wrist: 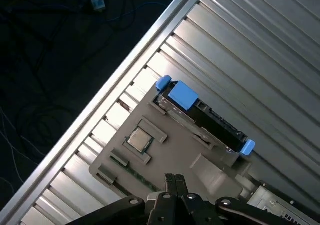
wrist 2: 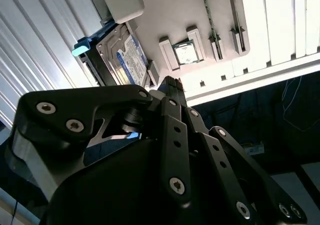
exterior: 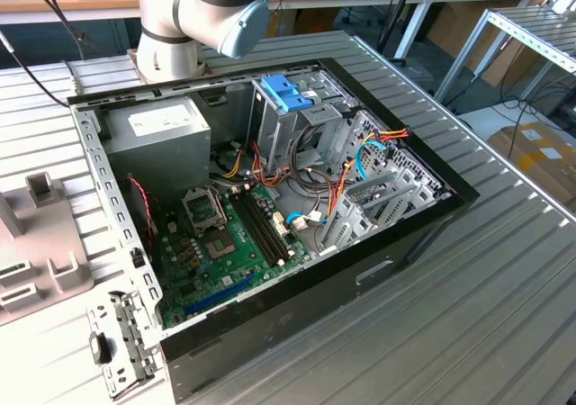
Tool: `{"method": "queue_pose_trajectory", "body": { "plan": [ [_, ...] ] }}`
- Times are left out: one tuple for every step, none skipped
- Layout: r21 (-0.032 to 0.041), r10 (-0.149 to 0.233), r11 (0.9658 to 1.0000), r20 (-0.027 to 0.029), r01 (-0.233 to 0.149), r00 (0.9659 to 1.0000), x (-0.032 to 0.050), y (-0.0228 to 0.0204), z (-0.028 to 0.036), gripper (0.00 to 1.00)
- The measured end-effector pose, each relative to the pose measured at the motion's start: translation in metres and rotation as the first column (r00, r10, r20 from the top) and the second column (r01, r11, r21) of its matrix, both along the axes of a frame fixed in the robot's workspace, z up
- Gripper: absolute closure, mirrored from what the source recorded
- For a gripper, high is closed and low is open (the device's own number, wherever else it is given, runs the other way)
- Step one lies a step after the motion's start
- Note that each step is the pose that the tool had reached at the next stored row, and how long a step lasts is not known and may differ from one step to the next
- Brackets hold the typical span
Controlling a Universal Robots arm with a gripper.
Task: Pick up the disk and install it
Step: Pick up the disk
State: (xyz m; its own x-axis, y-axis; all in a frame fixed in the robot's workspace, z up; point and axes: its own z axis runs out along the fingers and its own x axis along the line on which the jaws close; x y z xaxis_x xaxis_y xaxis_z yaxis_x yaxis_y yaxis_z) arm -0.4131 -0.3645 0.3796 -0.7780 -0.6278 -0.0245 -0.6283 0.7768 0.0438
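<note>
The disk (wrist: 210,120), a dark drive with bright blue rails and end tabs, sits along the edge of a grey plate (wrist: 175,155). Its long axis runs along the table's (wrist: 260,45) ribs. The plate is at 9 o'clock from the open computer case (exterior: 297,270). The gripper (wrist: 173,177) hovers above the plate, its fingers pressed together and empty.

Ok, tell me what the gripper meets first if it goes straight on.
Probably the bare face of the grey tray, between the processor chip and the disk; the gripper aims there in the first wrist view, though depth is unclear.

Workshop: opened computer case (exterior: 315,290), metal workbench (exterior: 504,270).
</note>
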Motion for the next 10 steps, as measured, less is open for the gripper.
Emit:
{"method": "queue_pose_trajectory", "body": {
  "plan": [
    [0.0, 0.008, 1.0, 0.0001, -0.008, 1.0, 0.0, 0.0, 0.0, 0.89],
    [0.0, 0.015, 0.9999, 0.0, -0.015, 0.9999, 0.0, 0.0, 0.0, 0.89],
    [0.0, 0.022, 0.9998, 0.0001, -0.022, 0.9998, 0.0, 0.0, 0.0, 0.89],
    [0.0, 0.031, 0.9995, 0.0001, -0.031, 0.9995, 0.0, 0.0, 0.0, 0.89],
    [0.0, 0.039, 0.9992, 0.0001, -0.039, 0.9992, 0.0, 0.0, 0.0, 0.89],
    [0.0, 0.048, 0.9988, 0.0, -0.048, 0.9988, 0.0, 0.0, 0.0, 0.89],
    [0.0, 0.054, 0.9985, 0.0, -0.054, 0.9985, 0.0, 0.0, 0.0, 0.89],
    [0.0, 0.064, 0.998, 0.0, -0.064, 0.998, 0.0, 0.0, 0.0, 0.89],
    [0.0, 0.07, 0.9975, 0.0001, -0.07, 0.9975, 0.0, 0.0, 0.0, 0.89],
    [0.0, 0.077, 0.997, 0.0, -0.077, 0.997, 0.0, 0.0, 0.0, 0.89]
  ]
}}
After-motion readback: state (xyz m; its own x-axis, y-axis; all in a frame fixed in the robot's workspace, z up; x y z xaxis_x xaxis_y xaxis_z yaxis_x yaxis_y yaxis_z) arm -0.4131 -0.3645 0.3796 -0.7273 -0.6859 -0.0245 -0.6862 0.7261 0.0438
